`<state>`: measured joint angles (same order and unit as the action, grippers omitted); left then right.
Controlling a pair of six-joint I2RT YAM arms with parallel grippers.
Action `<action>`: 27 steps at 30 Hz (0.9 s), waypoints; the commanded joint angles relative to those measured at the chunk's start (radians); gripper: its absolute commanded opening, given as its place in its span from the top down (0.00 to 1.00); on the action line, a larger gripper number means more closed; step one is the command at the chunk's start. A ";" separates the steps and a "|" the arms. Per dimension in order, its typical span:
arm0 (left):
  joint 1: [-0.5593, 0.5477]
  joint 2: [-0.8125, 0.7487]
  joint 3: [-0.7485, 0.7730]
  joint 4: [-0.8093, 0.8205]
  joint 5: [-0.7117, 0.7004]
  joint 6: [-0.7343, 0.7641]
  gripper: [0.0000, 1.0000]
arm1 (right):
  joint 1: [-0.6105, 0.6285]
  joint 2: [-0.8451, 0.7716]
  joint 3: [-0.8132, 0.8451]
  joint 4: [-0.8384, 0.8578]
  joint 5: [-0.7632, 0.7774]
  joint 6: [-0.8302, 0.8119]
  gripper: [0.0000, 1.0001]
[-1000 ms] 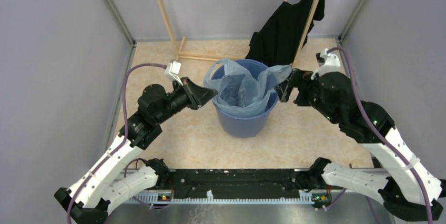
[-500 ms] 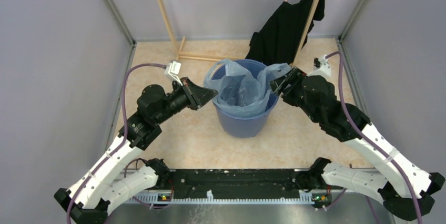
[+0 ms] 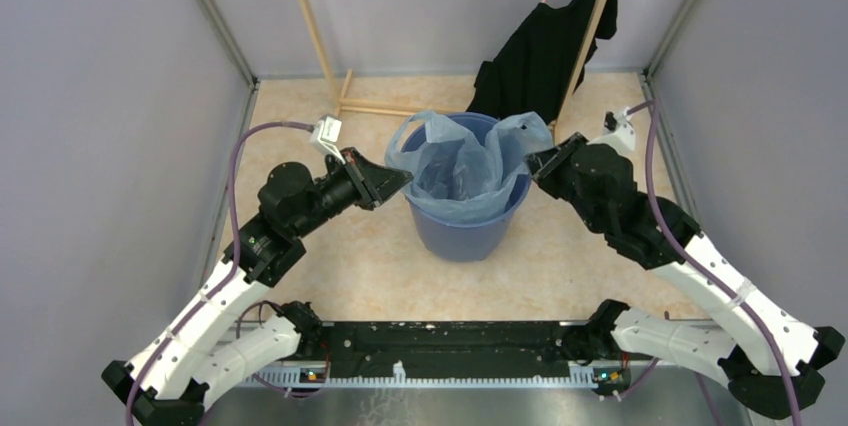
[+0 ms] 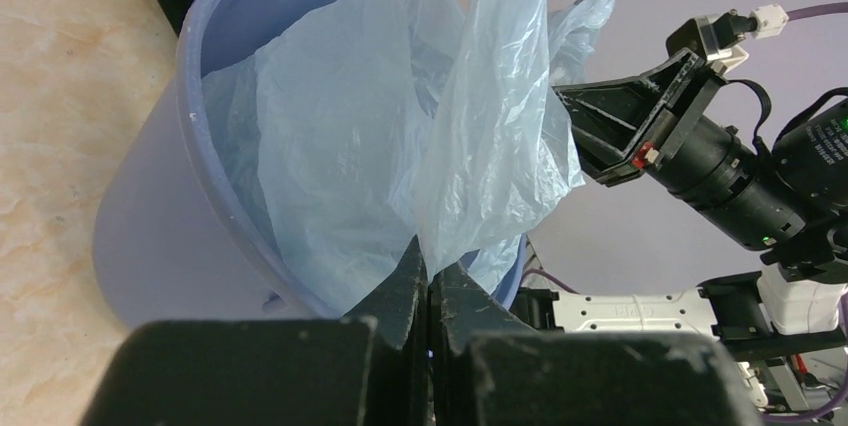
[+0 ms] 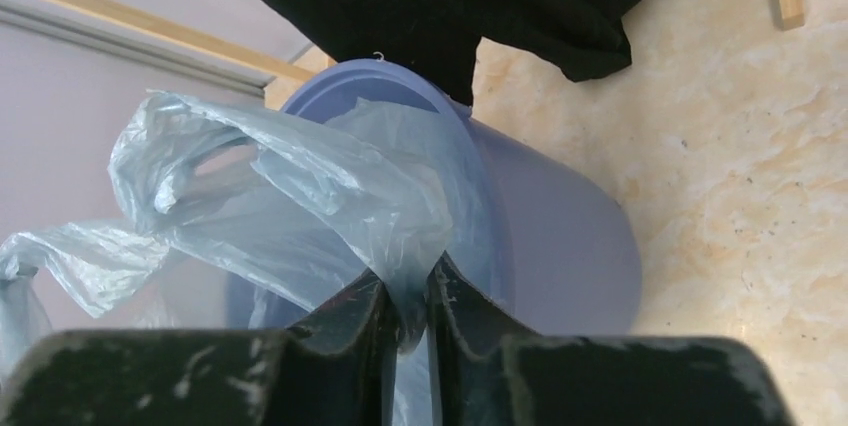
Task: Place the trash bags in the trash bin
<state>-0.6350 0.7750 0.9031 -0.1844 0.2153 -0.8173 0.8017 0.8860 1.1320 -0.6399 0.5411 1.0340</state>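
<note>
The bin [image 3: 462, 231] stands upright on the table [image 3: 350, 266], between the two arms. The bag [image 3: 455, 171] sits in it, with its body down inside and its top edges rising above the rim on both sides. The left pincer [image 3: 403, 179] is at the left side of the rim and is closed tight on the left edge of the bag; the left wrist view shows the film pinched between its fingers [image 4: 405, 286]. The right pincer [image 3: 537, 163] is at the right side of the rim and is clamped on the right edge in the same way, the film coming out between its fingers [image 5: 355, 311]. A black garment [image 3: 540, 56] hangs behind the bin on a wooden pole [image 3: 590, 36].
</note>
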 commanded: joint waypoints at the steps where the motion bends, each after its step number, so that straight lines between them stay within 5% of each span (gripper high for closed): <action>1: -0.002 -0.004 0.022 -0.015 -0.033 -0.005 1.00 | -0.004 -0.029 0.024 -0.021 0.047 -0.021 0.89; 4: -0.002 -0.015 0.022 -0.043 -0.049 -0.014 1.00 | -0.004 -0.053 0.041 -0.104 0.054 -0.059 1.00; 14: -0.002 -0.078 -0.003 -0.141 -0.060 -0.048 1.00 | -0.004 -0.239 0.013 -0.062 -0.213 -0.325 0.96; 27: -0.002 -0.156 -0.115 -0.164 -0.047 -0.112 1.00 | -0.004 -0.272 -0.072 -0.160 -0.355 -0.342 0.94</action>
<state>-0.6365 0.6426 0.8165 -0.3416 0.1604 -0.9012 0.8017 0.6323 1.0550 -0.7666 0.2142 0.7151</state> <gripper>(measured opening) 0.006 0.061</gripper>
